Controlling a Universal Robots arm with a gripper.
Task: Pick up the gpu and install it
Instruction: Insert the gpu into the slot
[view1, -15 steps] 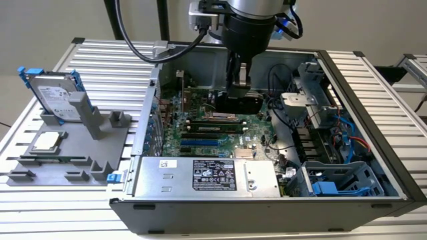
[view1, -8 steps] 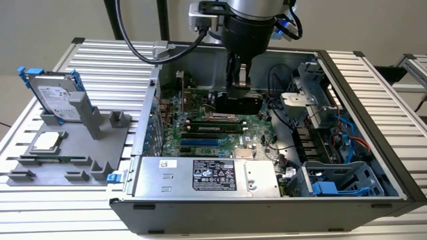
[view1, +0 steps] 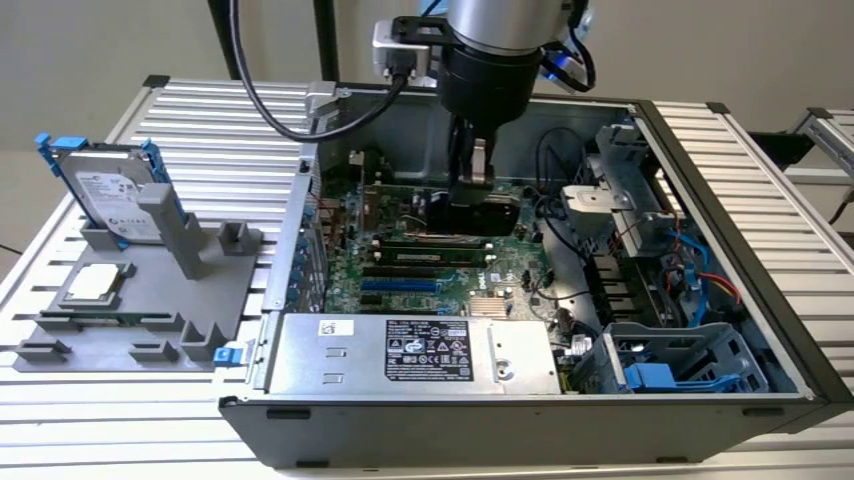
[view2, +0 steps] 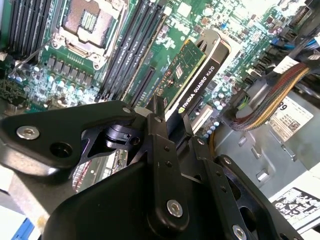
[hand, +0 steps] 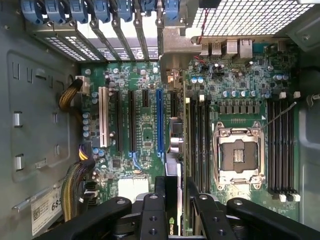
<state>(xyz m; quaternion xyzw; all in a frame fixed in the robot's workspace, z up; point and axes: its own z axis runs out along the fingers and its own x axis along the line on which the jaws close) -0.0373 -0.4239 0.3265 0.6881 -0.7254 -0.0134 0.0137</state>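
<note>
— Exterior view first, going from its left: a grey holder tray (view1: 134, 300) sits on the slatted surface (view1: 200, 110) with the hard drive (view1: 114, 195) standing upright in it and the small silver processor chip (view1: 94, 283) lying flat. No card is left in that tray, so I'd say the pick-up is done.

— And further right?

— The open computer case (view1: 534, 420), lying on its side, with the arm reaching down into it. The gripper (view1: 470, 180) hangs just above the motherboard (view1: 400, 270), roughly mid-case.

— Is it holding anything?

— Yes. In the second wrist view the fingers (view2: 160, 150) are clamped on the top edge of the gpu (view2: 192, 82), green board on one face and black cooler on the other (it looks tilted there, but that may just be the camera's angle). It stands on edge over the board, near the expansion slots (hand: 132, 120).

— So is it installed?

— I can't call it seated. In the first wrist view the card's edge (hand: 172, 150) runs down between the blue slot (hand: 159, 125) and the memory slots (hand: 197, 140), but whether its connector is touching or pressed into a slot is hidden. My judgement: picked up and brought over the slots, with seating and release left.
</note>
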